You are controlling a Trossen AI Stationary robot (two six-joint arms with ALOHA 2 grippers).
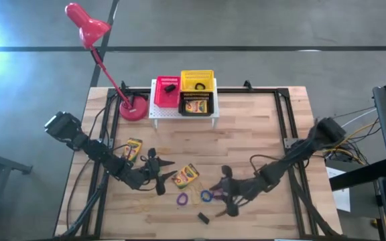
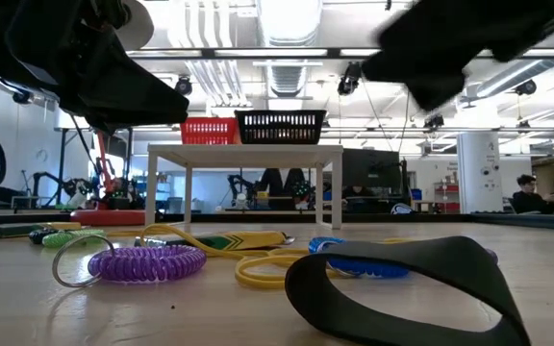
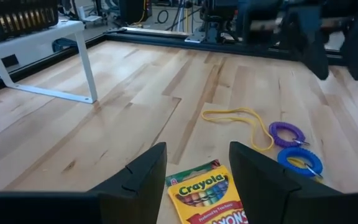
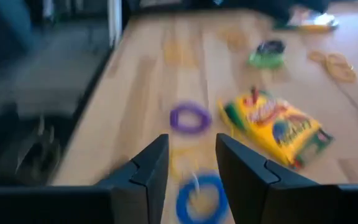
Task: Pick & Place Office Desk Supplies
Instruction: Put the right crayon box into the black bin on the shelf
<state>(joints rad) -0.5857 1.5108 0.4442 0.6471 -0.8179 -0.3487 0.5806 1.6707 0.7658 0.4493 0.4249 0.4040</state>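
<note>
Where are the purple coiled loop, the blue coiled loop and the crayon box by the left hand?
Purple coiled elastic loop (image 3: 287, 134), left wrist view: on its coil.
Blue coiled elastic loop (image 3: 299, 161), left wrist view: on its ring.
Yellow-and-green cardboard crayon box (image 3: 207, 196), left wrist view: on its printed face.

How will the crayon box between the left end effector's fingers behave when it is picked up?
The crayon box looks like thin cardboard, so it is probably light and may dent under a hard squeeze. It lies flat on the table, so rolling seems unlikely. The left end effector stands open around it.

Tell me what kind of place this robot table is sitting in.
Probably a robotics lab or workshop: a wooden table on a bare concrete floor, ceiling strip lights, and other equipment benches behind.
</note>
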